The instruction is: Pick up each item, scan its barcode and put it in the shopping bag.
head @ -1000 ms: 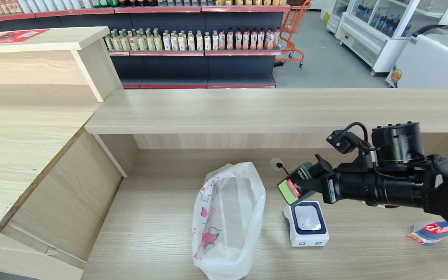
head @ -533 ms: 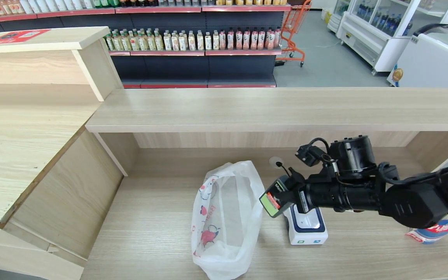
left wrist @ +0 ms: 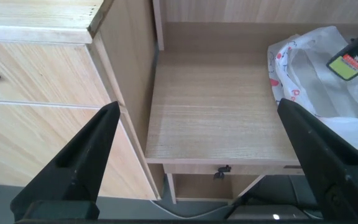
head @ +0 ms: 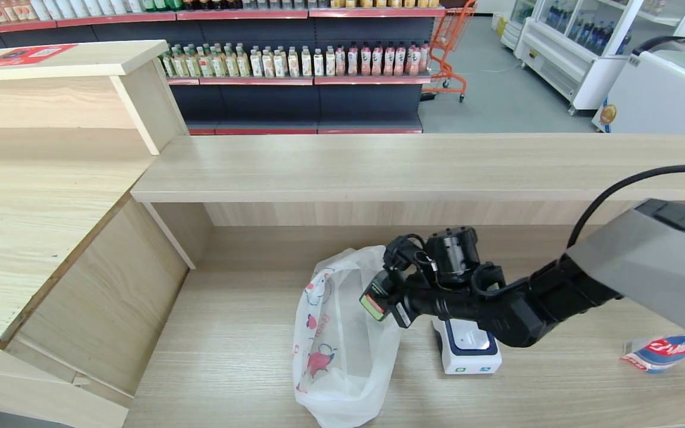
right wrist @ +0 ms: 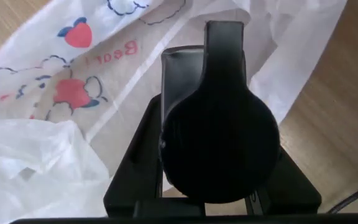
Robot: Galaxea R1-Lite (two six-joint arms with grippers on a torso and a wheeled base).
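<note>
1. My right gripper [head: 383, 293] hangs over the open mouth of the shopping bag [head: 319, 333], its fingers clamped on a small dark bottle [head: 372, 302] with a green and red label; the bottle is not yet let go.
2. By my reckoning the scan of this bottle is done, since the scanner [head: 467, 352] stands just behind those fingers, under the wrist; what is left for it is the drop.
3. Through the thin plastic below the fingers I make out nothing inside the bag, so this looks like the first item going in.
4. A blue, red and white packet [head: 657, 352] lies flat, well apart from the fingers, out by the arm's far end; it has yet to be lifted, scanned and bagged.
5. My left gripper [left wrist: 197, 106] has its fingers spread wide and bare, the bag well off to one side of them.
6. The work lies on a pale wooden counter [head: 229, 356] under a raised ledge [head: 414, 166]; beyond are shop shelves of bottles [head: 295, 62], an orange trolley [head: 449, 41] and white freezers [head: 663, 101].
</note>
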